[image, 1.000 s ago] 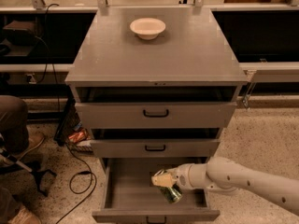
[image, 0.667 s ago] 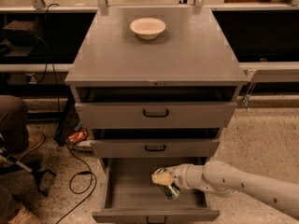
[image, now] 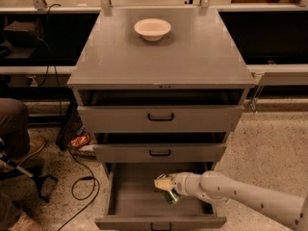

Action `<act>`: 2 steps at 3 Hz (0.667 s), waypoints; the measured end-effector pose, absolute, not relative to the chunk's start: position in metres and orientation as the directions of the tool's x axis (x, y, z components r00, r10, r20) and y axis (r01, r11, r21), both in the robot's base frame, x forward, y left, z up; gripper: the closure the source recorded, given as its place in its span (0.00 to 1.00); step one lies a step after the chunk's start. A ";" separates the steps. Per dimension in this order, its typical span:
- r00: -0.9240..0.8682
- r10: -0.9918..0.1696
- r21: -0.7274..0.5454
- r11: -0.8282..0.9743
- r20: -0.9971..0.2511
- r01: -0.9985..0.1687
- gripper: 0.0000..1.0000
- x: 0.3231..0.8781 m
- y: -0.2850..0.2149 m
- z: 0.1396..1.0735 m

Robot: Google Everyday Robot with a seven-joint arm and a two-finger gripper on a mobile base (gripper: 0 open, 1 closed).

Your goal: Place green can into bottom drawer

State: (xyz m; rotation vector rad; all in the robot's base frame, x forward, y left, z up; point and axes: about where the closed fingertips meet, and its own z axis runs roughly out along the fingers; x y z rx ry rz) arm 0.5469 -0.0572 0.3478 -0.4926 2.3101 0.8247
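The bottom drawer (image: 132,203) of the grey cabinet is pulled open, with its flat front and dark handle at the lower edge of the view. My gripper (image: 165,185) reaches in from the right on a white arm and sits over the drawer's inside, right of its middle. It is shut on the green can (image: 170,196), which hangs tilted just below the fingers, low inside the drawer. Whether the can touches the drawer floor I cannot tell.
A white bowl (image: 152,29) stands on the cabinet top (image: 192,57). The two upper drawers (image: 160,117) are slightly open. A black cable (image: 82,177) and a chair base lie on the floor at left, beside a person's leg (image: 12,129).
The gripper with the can has shifted slightly left and a little deeper into the bottom drawer. Nothing else has moved.
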 end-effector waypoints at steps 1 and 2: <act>-0.753 -0.111 0.459 0.733 -0.649 -0.503 1.00 0.554 -0.050 0.309; -0.786 -0.103 0.486 0.734 -0.610 -0.474 1.00 0.563 -0.037 0.255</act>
